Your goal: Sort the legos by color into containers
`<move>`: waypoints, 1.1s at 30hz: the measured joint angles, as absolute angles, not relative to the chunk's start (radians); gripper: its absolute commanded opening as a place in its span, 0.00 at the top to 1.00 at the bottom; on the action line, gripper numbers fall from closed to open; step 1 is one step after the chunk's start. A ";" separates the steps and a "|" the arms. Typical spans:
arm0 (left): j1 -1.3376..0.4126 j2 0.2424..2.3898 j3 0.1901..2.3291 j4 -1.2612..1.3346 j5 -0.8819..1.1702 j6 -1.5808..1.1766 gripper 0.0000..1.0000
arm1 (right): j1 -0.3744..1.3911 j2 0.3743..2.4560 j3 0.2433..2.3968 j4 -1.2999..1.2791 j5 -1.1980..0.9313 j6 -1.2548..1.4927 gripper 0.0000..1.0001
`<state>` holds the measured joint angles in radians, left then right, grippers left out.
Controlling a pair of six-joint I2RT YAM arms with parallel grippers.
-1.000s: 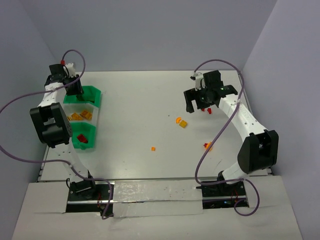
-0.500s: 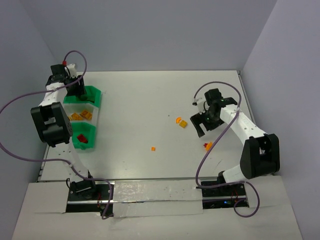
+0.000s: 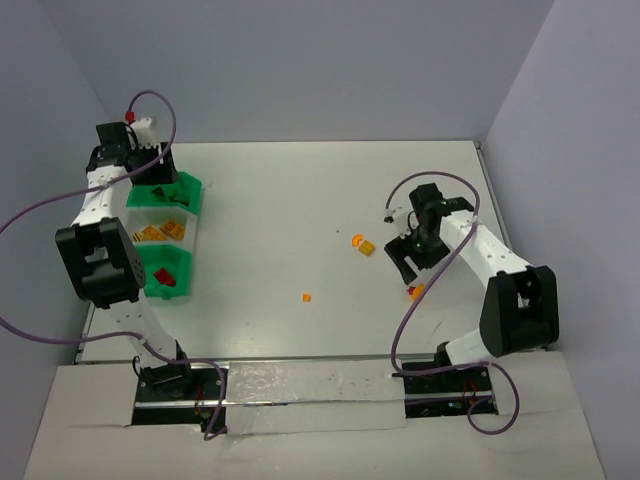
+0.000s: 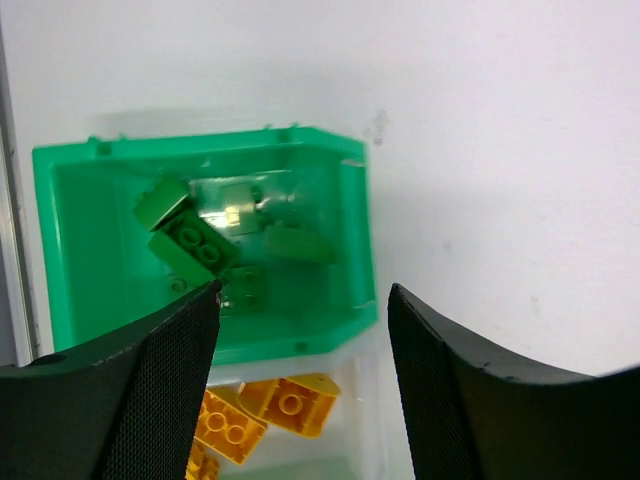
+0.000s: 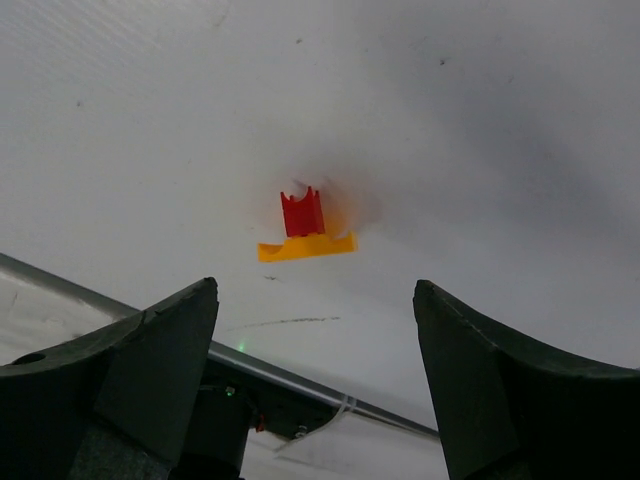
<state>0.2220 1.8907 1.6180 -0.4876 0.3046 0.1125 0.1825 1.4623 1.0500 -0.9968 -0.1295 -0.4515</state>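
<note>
The containers [image 3: 196, 190] stand in a row at the table's left: a far green bin [image 4: 355, 240] with several green legos [image 4: 195, 245], a whitish middle one [image 3: 192, 232] with yellow legos [image 4: 290, 400], and a near green one [image 3: 185, 278] with red legos [image 3: 166, 278]. My left gripper [image 3: 150, 172] hovers over the far green bin, open with nothing between its fingers [image 4: 303, 300]. My right gripper [image 3: 408, 262] is open and empty, just short of a red lego [image 5: 303, 212] sitting on an orange piece [image 5: 306, 246].
Two orange legos [image 3: 362, 243] lie mid-table left of the right arm, and a tiny orange one [image 3: 306, 297] lies nearer the front. The red and orange pair [image 3: 414, 291] sits some way back from the table's front edge rail [image 5: 300, 385].
My left gripper's jaws have opened over the far green bin. My right arm swung from the far right toward the front, down to the red and orange pair, its jaws narrowing a little.
</note>
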 measured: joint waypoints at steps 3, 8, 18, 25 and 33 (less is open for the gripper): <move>0.204 1.828 1.606 -0.492 0.336 0.118 0.27 | 0.183 1.496 1.049 -1.028 -0.139 -0.471 0.10; 0.190 1.754 1.586 -0.494 0.385 0.116 0.27 | 0.183 1.499 1.042 -1.038 -0.143 -0.488 0.14; 0.163 1.734 1.555 -0.515 0.434 0.113 0.25 | 0.227 1.582 1.126 -1.057 -0.129 -0.546 0.38; 0.159 1.734 1.549 -0.525 0.443 0.113 0.23 | 0.260 1.712 1.170 -1.091 -0.099 -0.587 0.41; 0.159 1.724 1.534 -0.529 0.450 0.112 0.23 | 0.269 1.784 1.194 -1.134 -0.075 -0.596 0.43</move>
